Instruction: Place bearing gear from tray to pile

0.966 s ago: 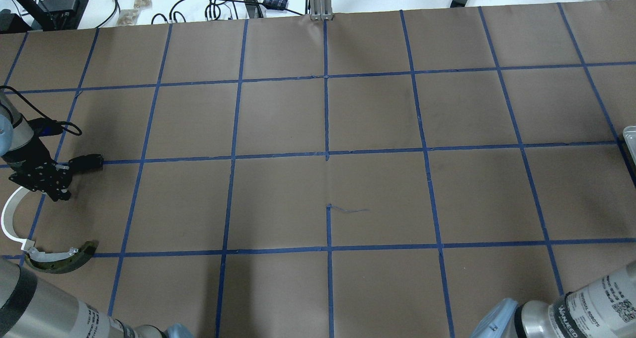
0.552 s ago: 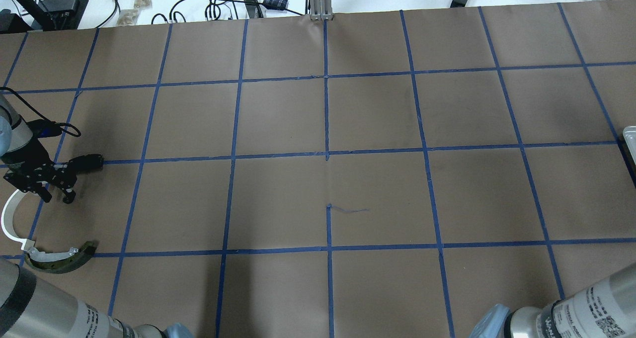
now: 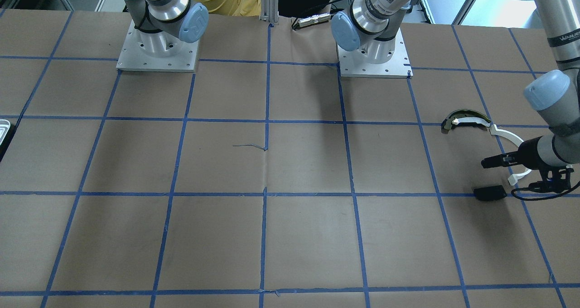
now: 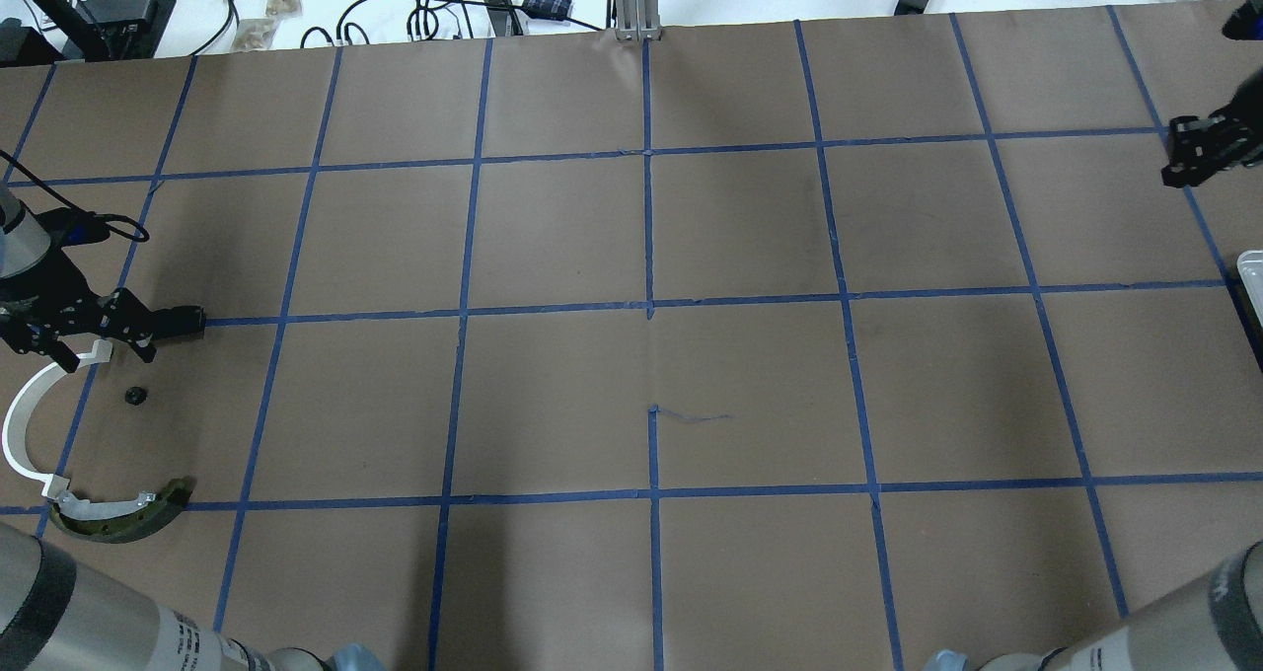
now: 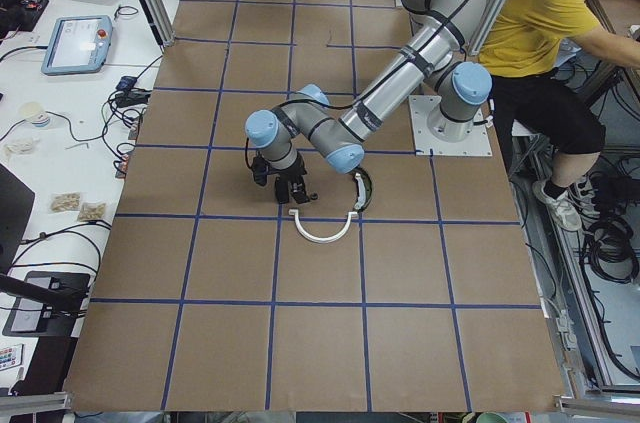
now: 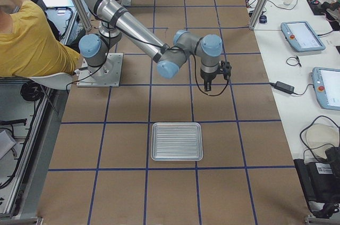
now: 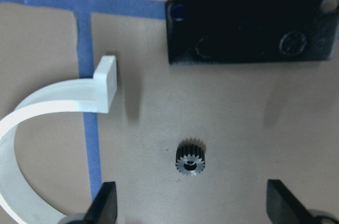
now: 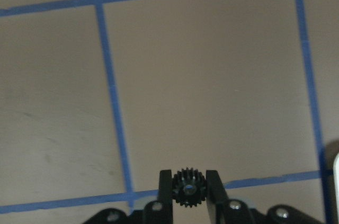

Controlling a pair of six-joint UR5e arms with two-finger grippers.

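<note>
Judged the step in hand as one delivery finished and the next under way.

Found a bearing gear (image 7: 190, 161) lying flat on the brown paper (image 4: 651, 237) at the pile (image 3: 507, 134), touching none of its parts. Placed it just beside the square end of the white strip (image 7: 53, 105), near the flat black plate (image 7: 249, 23), and farther from the olive-edged piece (image 4: 118, 523). Recorded the left gripper (image 7: 193, 203) directly above that gear, fingers spread wide, holding nothing, no contact with gear or pile. Read the left arm as reaching out low from its base, wrist bent over, tool pointing down at the paper beside the pile.

Well apart from the pile, toward the opposite end of the table, saw the right gripper (image 8: 185, 181) closed on a second gear (image 8: 186, 189), teeth pinched between the two fingertips, clear of the paper. Noted the tray (image 6: 177, 141) farthest from the pile, with the right gripper off to one side of it, not above it. Logged the right arm as folded at the elbow, wrist upright, tool hanging down.

Judged the next move to need a carry along most of the table toward the pile, or a pass across to the open left gripper. Expected it to demand a steady pinch on the small toothed rim and a set-down spot clear of the bearing gear.
</note>
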